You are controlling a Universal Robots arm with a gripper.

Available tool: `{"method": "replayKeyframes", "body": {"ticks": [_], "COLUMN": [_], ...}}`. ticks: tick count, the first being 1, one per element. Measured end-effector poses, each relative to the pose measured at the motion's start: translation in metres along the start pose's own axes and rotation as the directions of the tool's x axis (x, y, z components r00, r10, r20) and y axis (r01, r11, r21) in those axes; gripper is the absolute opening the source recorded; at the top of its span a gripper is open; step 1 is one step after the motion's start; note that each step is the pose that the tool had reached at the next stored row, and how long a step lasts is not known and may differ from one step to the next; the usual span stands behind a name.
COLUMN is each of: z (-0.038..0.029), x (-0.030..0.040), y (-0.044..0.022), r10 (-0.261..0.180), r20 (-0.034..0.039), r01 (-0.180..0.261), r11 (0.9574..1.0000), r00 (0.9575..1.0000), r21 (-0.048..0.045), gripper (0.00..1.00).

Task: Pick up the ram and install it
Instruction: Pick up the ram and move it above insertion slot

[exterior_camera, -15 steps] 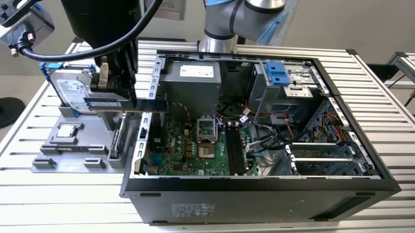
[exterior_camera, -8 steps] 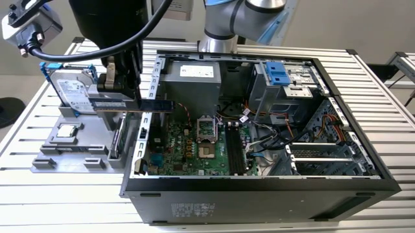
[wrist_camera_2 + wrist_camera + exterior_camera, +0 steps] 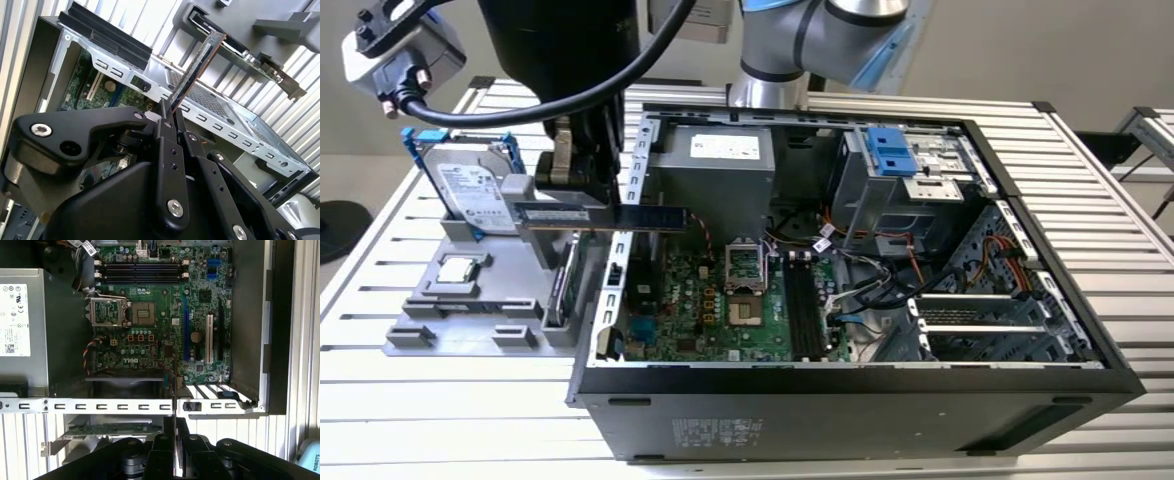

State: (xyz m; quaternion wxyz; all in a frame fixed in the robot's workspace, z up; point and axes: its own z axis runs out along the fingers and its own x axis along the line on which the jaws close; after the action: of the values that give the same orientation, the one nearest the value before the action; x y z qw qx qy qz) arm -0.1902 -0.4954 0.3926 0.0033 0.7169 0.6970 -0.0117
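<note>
The ram (image 3: 607,216), a long dark stick with a pale label, hangs level above the open computer case's wall on the exterior view's left. My gripper (image 3: 571,200) is shut on it from above. In both wrist views the ram (image 3: 195,67) (image 3: 173,390) shows edge-on, sticking out from between the closed black fingers (image 3: 167,150). The dark memory slots (image 3: 801,310) (image 3: 142,272) lie on the green motherboard (image 3: 150,335), apart from the ram and with nothing in them.
A grey fixture tray (image 3: 460,325) beside the case holds a hard drive (image 3: 467,190), a square silver chip (image 3: 458,268) and an upright expansion card (image 3: 567,285). Inside the case are the power supply (image 3: 714,165), the processor socket (image 3: 744,265), cables (image 3: 881,280) and a drive cage (image 3: 907,165).
</note>
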Motion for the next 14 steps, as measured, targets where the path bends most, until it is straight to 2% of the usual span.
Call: {"method": "replayKeyframes", "body": {"ticks": [14], "z": [-0.0001], "x": [0.0004], "y": [0.0130], "r10": [0.000], "r20": [0.0013], "r01": [0.000], "r11": [1.0000], "r00": [1.0000], "r21": [-0.0001], "gripper": [0.00]}}
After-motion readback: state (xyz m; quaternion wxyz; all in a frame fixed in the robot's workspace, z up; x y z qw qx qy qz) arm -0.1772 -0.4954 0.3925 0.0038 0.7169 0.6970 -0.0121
